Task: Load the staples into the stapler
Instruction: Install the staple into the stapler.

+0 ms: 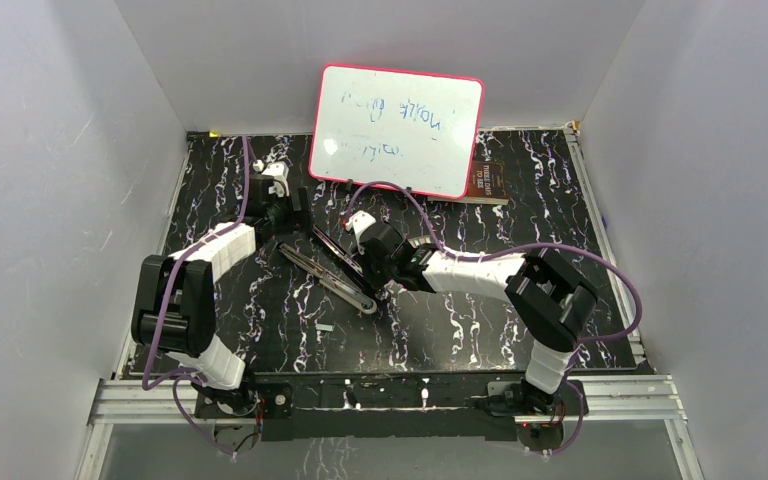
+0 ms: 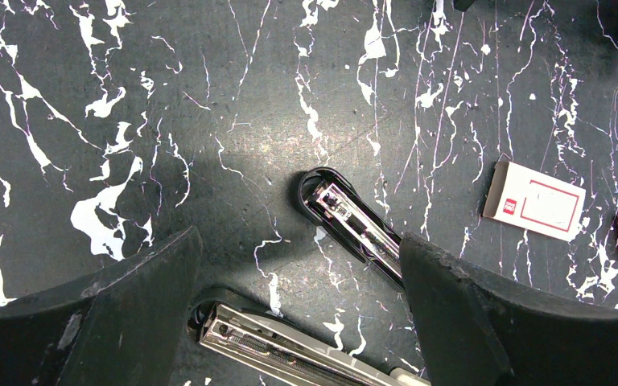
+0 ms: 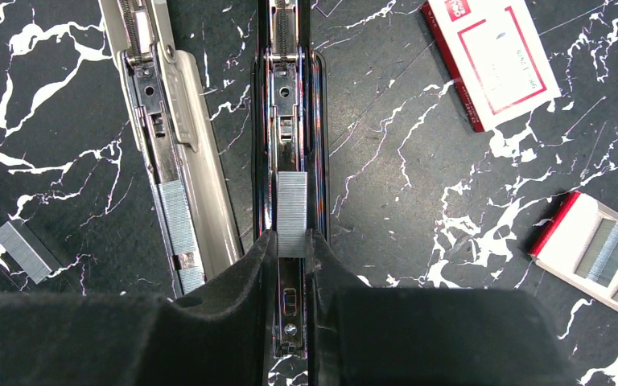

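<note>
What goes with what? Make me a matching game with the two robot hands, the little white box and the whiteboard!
Things:
1. left gripper
2. right gripper
3. white box
4. whiteboard

States:
A. propped up at the back, with a pink rim
B. jaws wide open
C. lying flat, red-framed label facing up
D. pinching a staple strip in the rail of the stapler

Pairs: 1-B, 2-D, 3-C, 4-A
</note>
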`<state>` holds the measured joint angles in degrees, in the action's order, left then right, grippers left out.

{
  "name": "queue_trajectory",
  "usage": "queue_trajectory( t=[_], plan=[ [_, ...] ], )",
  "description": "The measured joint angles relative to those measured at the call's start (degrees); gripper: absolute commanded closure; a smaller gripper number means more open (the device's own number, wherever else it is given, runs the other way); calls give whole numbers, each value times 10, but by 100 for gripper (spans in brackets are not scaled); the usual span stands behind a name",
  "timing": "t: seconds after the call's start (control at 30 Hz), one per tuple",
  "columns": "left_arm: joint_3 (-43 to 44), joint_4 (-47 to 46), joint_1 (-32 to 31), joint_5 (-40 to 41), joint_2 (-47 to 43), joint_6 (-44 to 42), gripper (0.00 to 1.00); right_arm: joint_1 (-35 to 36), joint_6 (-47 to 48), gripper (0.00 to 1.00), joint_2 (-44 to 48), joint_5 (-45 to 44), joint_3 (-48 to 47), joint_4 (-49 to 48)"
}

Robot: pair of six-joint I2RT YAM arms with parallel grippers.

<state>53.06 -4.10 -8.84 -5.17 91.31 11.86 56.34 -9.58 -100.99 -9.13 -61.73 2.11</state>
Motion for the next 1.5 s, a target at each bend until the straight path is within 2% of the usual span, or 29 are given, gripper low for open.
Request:
queue_trajectory(
  t=[0.5, 1.37, 1.5],
  plan=[
    [0, 0, 0, 0, 0, 0, 8, -1, 1, 76, 0, 3, 0, 0],
    [0, 0, 0, 0, 0, 0, 8, -1, 1, 65, 0, 3, 0, 4],
    [0, 0, 0, 0, 0, 0, 8, -1, 1, 60, 0, 2, 0, 4]
  ],
)
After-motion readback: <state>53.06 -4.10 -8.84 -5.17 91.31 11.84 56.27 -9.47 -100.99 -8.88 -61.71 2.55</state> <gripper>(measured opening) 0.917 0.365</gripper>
